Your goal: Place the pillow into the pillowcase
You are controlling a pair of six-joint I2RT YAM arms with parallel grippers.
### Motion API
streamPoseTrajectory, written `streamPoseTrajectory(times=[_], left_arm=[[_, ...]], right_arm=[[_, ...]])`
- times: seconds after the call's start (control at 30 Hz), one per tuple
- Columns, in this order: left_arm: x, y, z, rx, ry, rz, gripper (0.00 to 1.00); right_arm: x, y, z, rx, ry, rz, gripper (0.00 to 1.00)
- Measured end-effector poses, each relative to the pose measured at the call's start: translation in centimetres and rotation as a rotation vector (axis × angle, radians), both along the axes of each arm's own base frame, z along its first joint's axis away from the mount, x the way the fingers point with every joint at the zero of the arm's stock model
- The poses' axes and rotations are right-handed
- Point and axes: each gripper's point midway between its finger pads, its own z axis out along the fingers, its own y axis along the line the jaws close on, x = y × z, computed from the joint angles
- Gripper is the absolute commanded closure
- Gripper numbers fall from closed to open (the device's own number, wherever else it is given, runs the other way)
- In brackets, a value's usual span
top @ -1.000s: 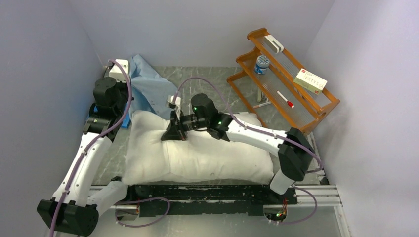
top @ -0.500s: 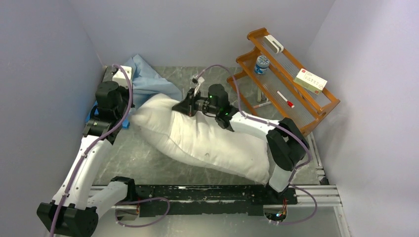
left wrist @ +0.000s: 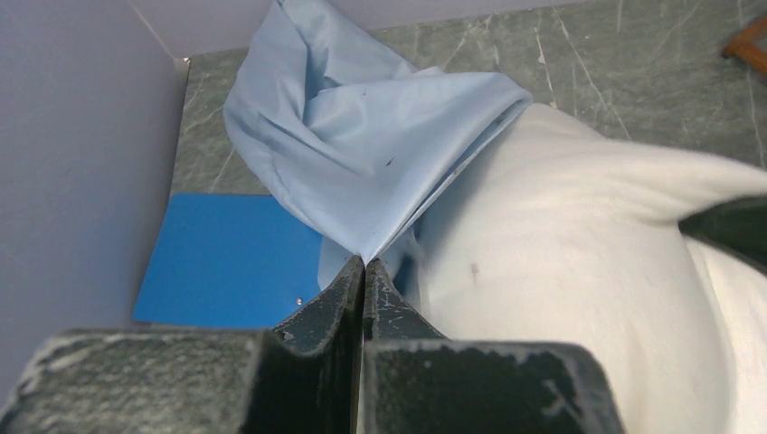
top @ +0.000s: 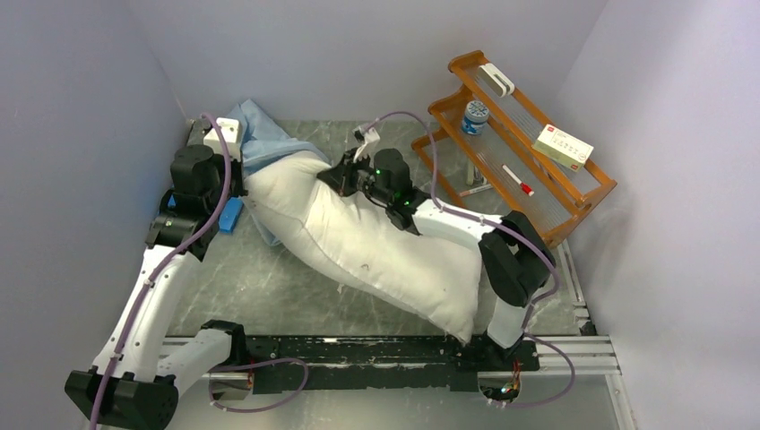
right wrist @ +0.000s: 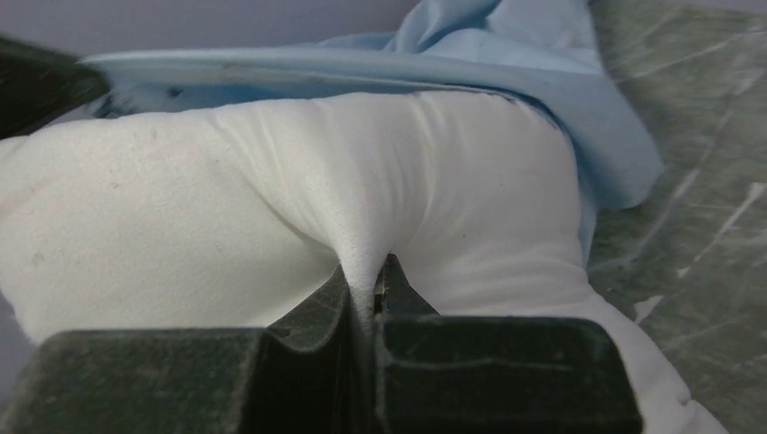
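White fabric of the pillow [top: 376, 251] fills the table centre in the top view. Long axis runs diag., from approx. 11 o'clock (far-left end) to 5 o'clock (near-right end, beside the R arm base). Far-left end meets the pillowcase [top: 269, 134], which is bunched at the table's 11 o'clock corner against the back wall. In the left wrist view, pale-blue cloth laps onto the white surface at that end. How far the pillow sits inside cannot be told.

L gripper [left wrist: 364, 264]: jaws pressed fully together, pinching a fold of the pillowcase edge. Cloth fans out toward 12 o'clock from the fingertips.

R gripper [right wrist: 369, 282]: jaws clamped on a pinch of pillow fabric, w/ tension wrinkles radiating from the grip. Grip point is on the pillow's upper face near its far end, at approx. 3 o'clock of the L gripper in the top view.

Blue mat [left wrist: 226, 271] lies flat on the table [top: 269, 287] at 7 o'clock of the L gripper, one edge under the pillowcase. Wooden rack [top: 459, 64] stands at 2 o'clock, apart from the pillow.
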Motion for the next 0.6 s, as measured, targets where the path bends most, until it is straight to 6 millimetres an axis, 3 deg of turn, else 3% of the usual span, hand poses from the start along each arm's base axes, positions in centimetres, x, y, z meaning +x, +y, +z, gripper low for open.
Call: streamPoseTrajectory(times=[0.2, 0.3, 0.4, 0.47, 0.5, 0.6], left_arm=[[-0.2, 0.2, -0.1, 0.017, 0.020, 0.003, 0.95], [0.1, 0.1, 0.7, 0.016, 0.012, 0.002, 0.95], [0.2, 0.1, 0.7, 0.016, 0.015, 0.003, 0.95], [0.3, 0.2, 0.5, 0.017, 0.019, 0.005, 0.95], [0.2, 0.2, 0.3, 0.018, 0.022, 0.008, 0.95], [0.2, 0.3, -0.4, 0.020, 0.037, 0.014, 0.95]], right_arm=[[4.3, 0.7, -1.0, -0.080, 0.028, -0.133, 1.00], [5.3, 1.3, -1.7, -0.120, 0.036, -0.142, 1.00], [4.5, 2.1, -1.7, -0.153, 0.032, -0.091, 0.63], [3.0, 2.8, -1.4, -0.168, 0.025, -0.025, 0.29], [2.1, 3.1, -1.2, -0.175, 0.023, 0.011, 0.19], [-1.0, 3.0, 0.6, -0.179, 0.000, 0.125, 0.01]])
